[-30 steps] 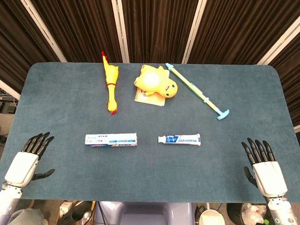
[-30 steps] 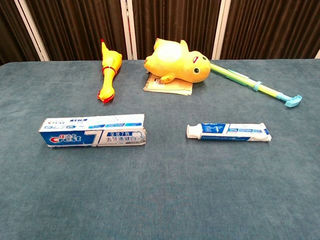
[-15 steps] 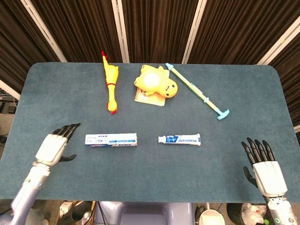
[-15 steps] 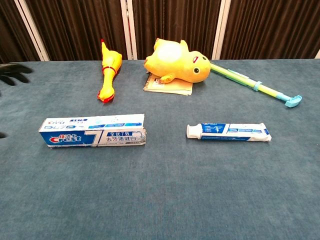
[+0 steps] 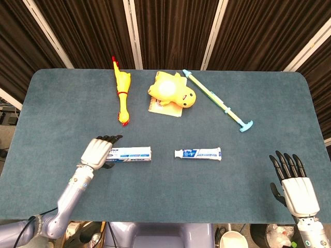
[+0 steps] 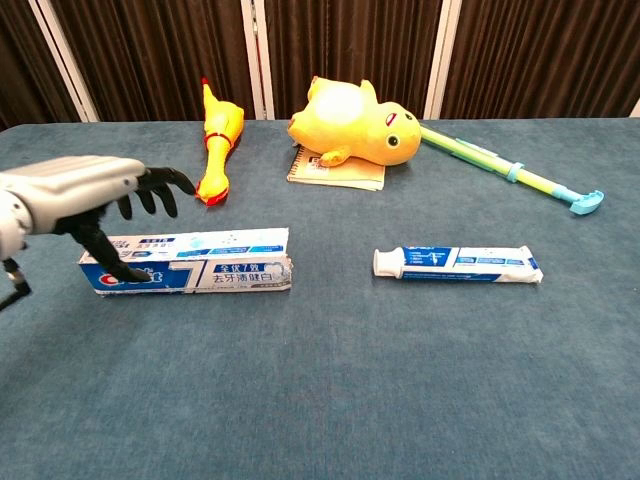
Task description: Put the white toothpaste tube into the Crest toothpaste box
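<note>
Your left hand (image 6: 85,195) has come in from the table's near-left edge since half a second ago and now hovers over the left end of the Crest toothpaste box (image 6: 190,262), fingers spread and curved down, thumb tip at the box's front face, nothing gripped. Your right hand (image 5: 296,186) has stayed at the near-right edge, fingers apart and holding nothing. The box and the white toothpaste tube (image 6: 457,264) have not shifted: the box lies flat, its torn end facing the tube, which lies well apart to its right, cap toward the box.

One box, one tube. Farther back: one rubber chicken (image 5: 122,93), one yellow plush duck (image 5: 172,90) lying on one notepad (image 5: 162,109), and one long pump-style toy (image 5: 216,101) with a T-shaped handle.

Everything sits on a blue-grey cloth-covered table (image 5: 165,191); dark curtains (image 5: 170,31) with pale stripes hang behind.
</note>
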Motion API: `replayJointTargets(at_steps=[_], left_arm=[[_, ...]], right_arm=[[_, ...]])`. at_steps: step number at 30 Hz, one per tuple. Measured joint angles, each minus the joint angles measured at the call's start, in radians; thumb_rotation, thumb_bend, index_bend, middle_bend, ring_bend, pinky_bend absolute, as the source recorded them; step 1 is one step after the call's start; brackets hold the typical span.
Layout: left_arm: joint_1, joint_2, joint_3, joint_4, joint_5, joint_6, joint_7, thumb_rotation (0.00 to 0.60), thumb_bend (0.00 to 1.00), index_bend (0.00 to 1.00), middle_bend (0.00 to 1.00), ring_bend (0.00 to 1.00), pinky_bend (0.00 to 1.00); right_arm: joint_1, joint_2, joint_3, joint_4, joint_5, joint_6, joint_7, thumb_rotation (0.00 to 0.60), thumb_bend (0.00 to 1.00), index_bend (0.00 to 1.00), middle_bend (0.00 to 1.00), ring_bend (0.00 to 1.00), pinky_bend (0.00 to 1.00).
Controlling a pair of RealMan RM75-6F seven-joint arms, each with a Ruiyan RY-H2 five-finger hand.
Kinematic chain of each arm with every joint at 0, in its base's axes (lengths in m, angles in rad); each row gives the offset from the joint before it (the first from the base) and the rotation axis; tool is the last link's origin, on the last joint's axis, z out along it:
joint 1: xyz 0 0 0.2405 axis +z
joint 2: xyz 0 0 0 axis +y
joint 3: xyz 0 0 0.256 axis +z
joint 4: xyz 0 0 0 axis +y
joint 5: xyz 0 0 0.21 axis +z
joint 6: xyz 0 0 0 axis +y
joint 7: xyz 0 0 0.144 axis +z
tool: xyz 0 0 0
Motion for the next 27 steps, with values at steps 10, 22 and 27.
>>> replayJointTargets(at_steps=[10,22,27], left_arm=[[-0.050,-0.095,-0.001,0.038,-0.102,0.037,0.076,0.600,0.27,0.26,0.38,0.37,0.43],[-0.043,-0.125,0.037,0.074,-0.076,0.076,0.022,0.600,0.37,0.38,0.54,0.50,0.53],[-0.038,-0.106,0.044,0.072,-0.037,0.083,-0.027,0.600,0.37,0.38,0.54,0.50,0.53]], right_arm=[[-0.004,0.002,-0.001,-0.012,-0.001,0.006,0.005,0.600,0.41,0.00,0.00,0.00,0.00],[-0.006,0.005,0.000,-0.016,0.003,0.007,0.012,0.600,0.41,0.00,0.00,0.00,0.00],[-0.006,0.006,0.001,-0.018,0.005,0.005,0.013,0.600,0.41,0.00,0.00,0.00,0.00]])
